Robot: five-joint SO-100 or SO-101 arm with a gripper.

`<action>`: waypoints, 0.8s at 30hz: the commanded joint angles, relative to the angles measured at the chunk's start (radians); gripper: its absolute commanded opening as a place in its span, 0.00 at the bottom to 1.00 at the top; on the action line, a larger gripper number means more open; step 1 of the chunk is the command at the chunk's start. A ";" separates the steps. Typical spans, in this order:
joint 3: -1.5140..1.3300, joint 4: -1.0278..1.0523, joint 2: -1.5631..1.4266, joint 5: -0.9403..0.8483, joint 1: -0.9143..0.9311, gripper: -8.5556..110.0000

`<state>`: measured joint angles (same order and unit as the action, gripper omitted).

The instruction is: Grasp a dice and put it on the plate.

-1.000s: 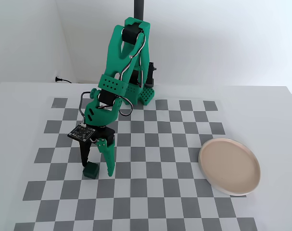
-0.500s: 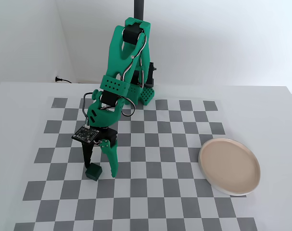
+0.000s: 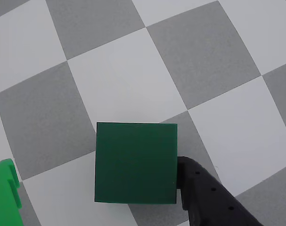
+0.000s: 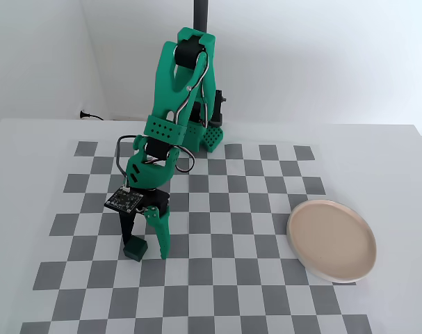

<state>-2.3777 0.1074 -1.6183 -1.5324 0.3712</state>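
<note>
The dice (image 3: 135, 163) sits on the checkerboard mat (image 3: 124, 80) between the spread jaws of the gripper (image 3: 98, 188). In the wrist view the black finger (image 3: 204, 193) touches its right face; the green finger (image 3: 6, 193) stands well clear on its left. The closing stroke must therefore come from the green side. The plate (image 4: 331, 240) lies far right in the fixed view.

The dice (image 3: 135, 163) (image 4: 136, 249) is a plain dark green cube with no dots, sitting flat on the checkerboard, about one square wide. The plate (image 4: 331, 241) is round and shallow, beige-pink with a paler raised rim, empty, lying well apart to the right in the fixed view.
</note>
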 commanded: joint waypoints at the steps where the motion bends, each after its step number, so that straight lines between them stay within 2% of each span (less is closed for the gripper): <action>1: 0.037 -0.023 -0.009 0.002 0.015 0.33; 4: 0.037 -0.026 -0.008 0.002 0.017 0.29; 8: 0.037 -0.025 -0.017 0.006 0.017 0.08; 10: 0.037 -0.021 -0.021 0.006 0.020 0.04; 24: 0.037 0.015 -0.095 0.002 -0.006 0.04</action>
<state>-2.3777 0.1043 -1.6122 -1.5324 0.3881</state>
